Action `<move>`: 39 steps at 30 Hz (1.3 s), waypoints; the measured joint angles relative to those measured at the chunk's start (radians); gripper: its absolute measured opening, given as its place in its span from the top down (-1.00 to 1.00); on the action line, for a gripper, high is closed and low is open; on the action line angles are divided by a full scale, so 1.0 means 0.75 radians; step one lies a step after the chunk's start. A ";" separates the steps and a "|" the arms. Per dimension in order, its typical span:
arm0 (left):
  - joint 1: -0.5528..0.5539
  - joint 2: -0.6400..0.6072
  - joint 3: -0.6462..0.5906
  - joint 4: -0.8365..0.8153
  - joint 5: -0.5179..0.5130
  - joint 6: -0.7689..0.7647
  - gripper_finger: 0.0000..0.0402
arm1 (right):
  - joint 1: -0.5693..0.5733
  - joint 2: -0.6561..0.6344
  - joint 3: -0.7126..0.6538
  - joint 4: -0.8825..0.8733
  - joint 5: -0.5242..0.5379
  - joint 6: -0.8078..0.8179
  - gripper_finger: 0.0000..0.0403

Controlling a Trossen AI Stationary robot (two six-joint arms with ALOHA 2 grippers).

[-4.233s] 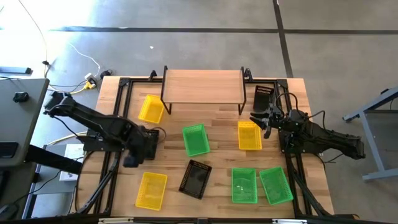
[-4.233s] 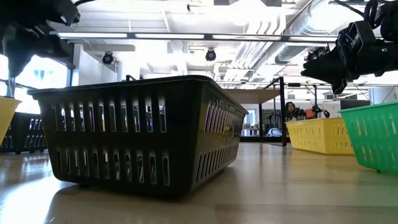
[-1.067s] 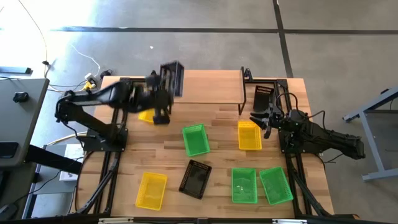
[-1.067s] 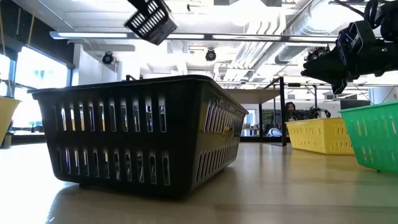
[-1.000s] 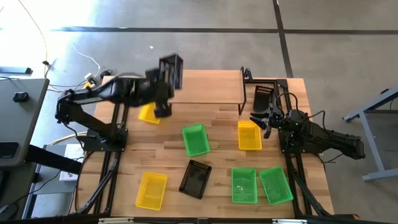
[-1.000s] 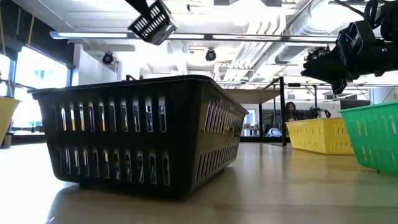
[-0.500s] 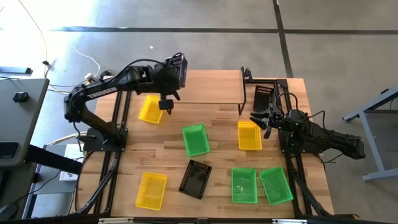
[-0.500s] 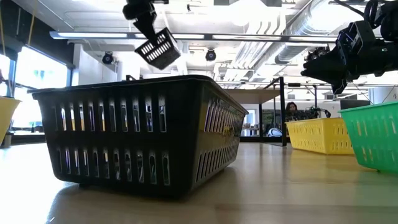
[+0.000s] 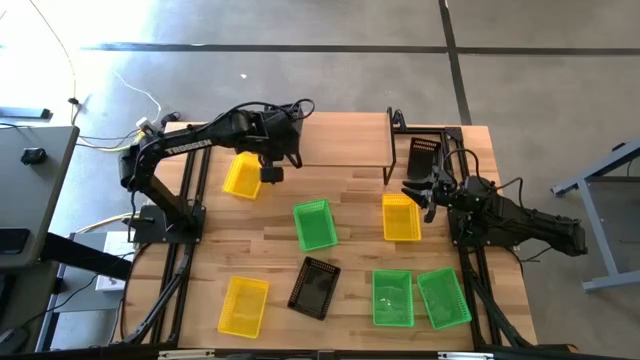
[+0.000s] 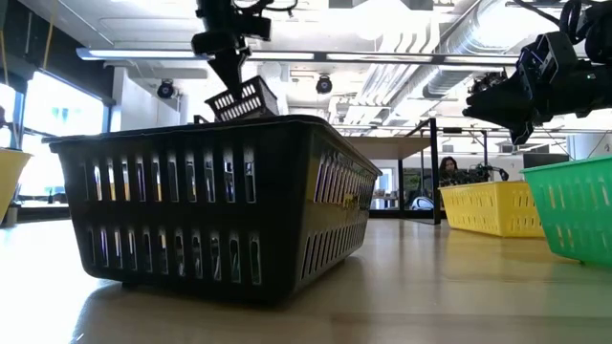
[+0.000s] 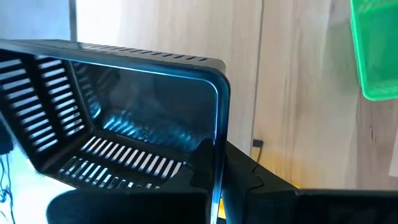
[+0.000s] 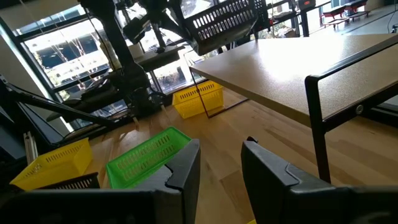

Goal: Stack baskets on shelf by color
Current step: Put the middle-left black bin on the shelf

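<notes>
My left gripper (image 9: 287, 120) hangs over the left end of the shelf (image 9: 340, 138), shut on a black basket (image 11: 124, 124), which also shows high up in the low view (image 10: 244, 100). My right gripper (image 12: 221, 163) stands open and level at the table's right side (image 9: 418, 190), holding nothing. Yellow baskets (image 9: 243, 175) (image 9: 401, 217) (image 9: 243, 305), green baskets (image 9: 315, 224) (image 9: 392, 297) (image 9: 444, 297) and two more black baskets (image 9: 315, 287) (image 9: 424, 155) rest on their bottoms on the table. My left gripper holds the black basket by one wall at its rim (image 11: 217, 140), one finger inside the basket and one outside. The fingers come from above, slanting down. The basket hangs lifted clear above the shelf's left end, tilted, its opening turned sideways.
The shelf's black legs (image 9: 389, 165) stand on the table (image 9: 350, 185) at the far middle. The black basket (image 10: 220, 201) at the near middle fills the low view. Cables (image 9: 140, 125) lie beyond the far left corner.
My left gripper, still shut on the black basket, has gone up and toward the table's far edge, over the shelf's left end, tipping further downward. The basket has risen with it and turned in the air, staying clear of the shelf.
</notes>
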 joint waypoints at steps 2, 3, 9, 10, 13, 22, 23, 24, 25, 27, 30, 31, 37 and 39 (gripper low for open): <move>0.000 0.012 0.000 -0.020 -0.001 -0.004 1.00 | 0.000 0.000 0.000 0.000 0.000 0.000 0.49; 0.000 0.019 0.000 -0.038 0.000 -0.012 1.00 | 0.000 0.000 0.000 0.000 0.000 0.000 0.49; -0.001 0.038 0.000 -0.071 0.001 -0.020 1.00 | 0.000 0.000 0.000 0.000 0.000 0.000 0.49; -0.002 0.037 0.000 -0.069 0.000 -0.021 0.99 | 0.000 0.000 0.000 0.000 0.000 0.000 0.49; -0.002 0.037 -0.001 -0.067 0.000 -0.023 0.98 | 0.000 0.000 0.000 0.000 0.000 0.001 0.49; -0.004 0.037 0.000 -0.066 0.011 -0.028 0.94 | 0.000 0.000 0.000 0.000 0.000 0.000 0.49; -0.004 0.037 0.000 -0.066 0.011 -0.027 0.94 | 0.000 0.000 0.000 0.000 0.000 0.000 0.49; -0.004 0.037 0.000 -0.066 0.011 -0.028 0.93 | 0.000 0.000 0.000 -0.001 0.001 0.000 0.49; -0.004 0.037 0.000 -0.066 0.011 -0.028 0.92 | 0.000 0.000 0.000 0.000 0.000 0.000 0.49; -0.004 0.037 0.000 -0.065 0.010 -0.037 0.91 | 0.000 0.000 0.000 0.000 0.000 0.000 0.49; -0.004 0.037 0.000 -0.063 0.011 -0.055 0.88 | 0.000 0.000 0.000 0.000 0.000 0.000 0.49; -0.004 0.037 0.000 -0.063 0.011 -0.057 0.87 | 0.000 0.000 0.000 0.000 0.000 0.000 0.49; -0.018 0.037 0.000 -0.059 0.011 -0.058 0.77 | 0.000 0.000 0.000 0.000 0.000 0.000 0.49; -0.024 0.037 -0.001 -0.051 0.011 -0.058 0.73 | 0.000 0.000 0.000 0.000 0.000 0.000 0.49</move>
